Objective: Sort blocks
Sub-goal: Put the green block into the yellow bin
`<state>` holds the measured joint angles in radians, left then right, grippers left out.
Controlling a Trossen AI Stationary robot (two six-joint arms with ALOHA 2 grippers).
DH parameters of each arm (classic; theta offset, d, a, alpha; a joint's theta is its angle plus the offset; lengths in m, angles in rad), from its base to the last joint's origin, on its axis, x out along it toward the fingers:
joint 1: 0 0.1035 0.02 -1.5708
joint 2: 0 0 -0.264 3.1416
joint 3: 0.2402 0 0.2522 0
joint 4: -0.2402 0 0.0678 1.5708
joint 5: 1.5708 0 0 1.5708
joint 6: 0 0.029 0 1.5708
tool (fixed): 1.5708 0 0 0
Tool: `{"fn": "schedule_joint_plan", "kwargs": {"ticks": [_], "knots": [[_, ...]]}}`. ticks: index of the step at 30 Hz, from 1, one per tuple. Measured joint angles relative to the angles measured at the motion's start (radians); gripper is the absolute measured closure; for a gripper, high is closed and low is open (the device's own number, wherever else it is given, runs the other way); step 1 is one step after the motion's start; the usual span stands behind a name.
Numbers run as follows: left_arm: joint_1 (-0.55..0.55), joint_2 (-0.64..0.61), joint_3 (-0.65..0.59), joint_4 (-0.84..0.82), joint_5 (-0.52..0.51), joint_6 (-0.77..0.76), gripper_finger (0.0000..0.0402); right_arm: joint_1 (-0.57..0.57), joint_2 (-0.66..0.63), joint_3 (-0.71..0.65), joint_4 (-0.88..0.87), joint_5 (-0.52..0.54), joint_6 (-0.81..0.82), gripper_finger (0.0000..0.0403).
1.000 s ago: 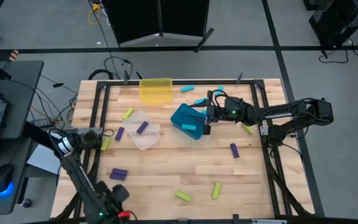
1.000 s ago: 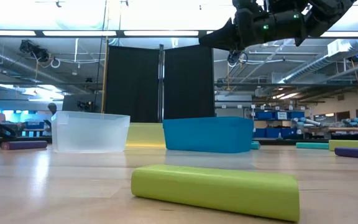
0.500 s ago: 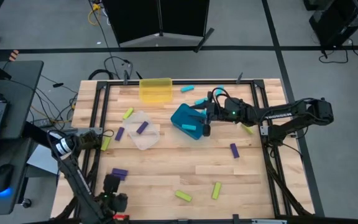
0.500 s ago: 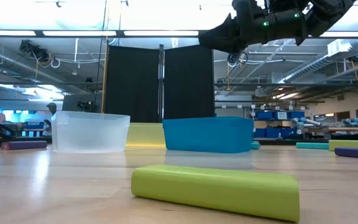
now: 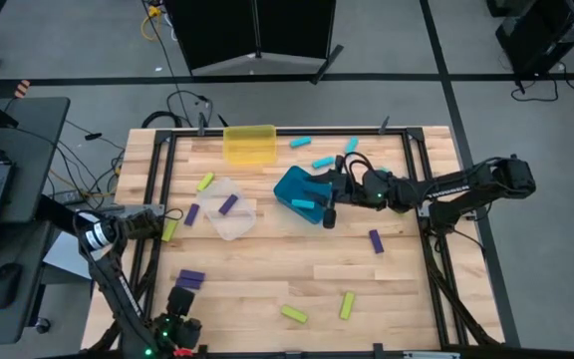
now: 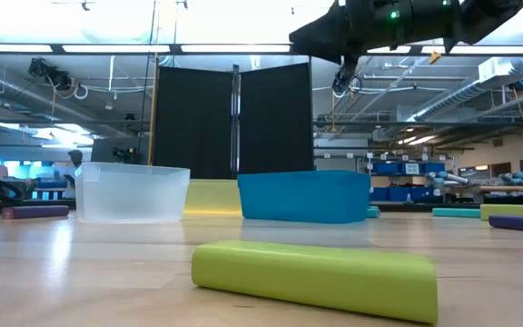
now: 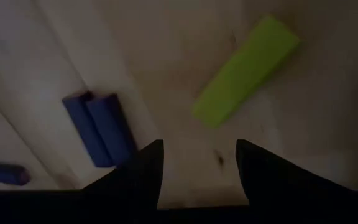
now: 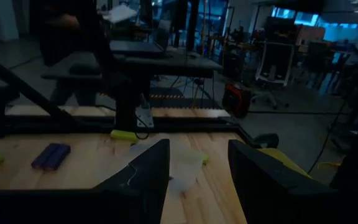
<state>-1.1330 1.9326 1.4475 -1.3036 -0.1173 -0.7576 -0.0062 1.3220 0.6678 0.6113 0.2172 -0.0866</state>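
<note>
Teal bin (image 5: 299, 193) lies directly under the right hand (image 5: 325, 196), whose fingers are spread with nothing between them; one cyan block (image 5: 304, 204) already rests inside. One purple block (image 5: 228, 204) sits in the clear bin (image 5: 235, 221) to the left of the teal one. Yellow bin (image 5: 249, 144) looks empty. Judgement: sorting is early, two blocks binned, most loose.

Loose on the tabletop (image 5: 267, 274), counted from above: three cyan beyond the right hand, about five yellow-green, four purple.

Left hand (image 7: 198, 165) hovers low at the near left edge, fingers apart and empty, with a purple pair (image 7: 101, 128) and a yellow-green block (image 7: 246, 70) just ahead of it.
</note>
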Motion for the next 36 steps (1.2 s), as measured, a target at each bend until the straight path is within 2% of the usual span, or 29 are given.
{"fn": "schedule_joint_plan", "kwargs": {"ticks": [4, 9, 16, 29, 36], "knots": [[-0.002, -0.026, -0.015, 0.059, -0.020, 0.025, 0.0192, 0.025, 0.000, 0.000, 0.005, 0.033, 0.016, 0.0228], [-0.001, -0.106, -0.112, 0.190, 0.001, 0.000, 0.0192, 0.059, 0.000, 0.000, 0.013, 0.078, 0.016, 0.0228], [0.013, -0.219, -0.238, 0.266, 0.003, 0.006, 0.0192, 0.094, 0.000, 0.000, 0.023, 0.107, 0.016, 0.0230], [0.022, -0.225, -0.257, 0.408, -0.027, 0.371, 0.0192, 0.149, 0.000, 0.000, 0.024, 0.236, 0.032, 0.0230], [0.018, -0.222, -0.312, 0.427, -0.018, 0.366, 0.0168, 0.174, 0.000, 0.000, 0.024, 0.285, 0.039, 0.0230]]}}
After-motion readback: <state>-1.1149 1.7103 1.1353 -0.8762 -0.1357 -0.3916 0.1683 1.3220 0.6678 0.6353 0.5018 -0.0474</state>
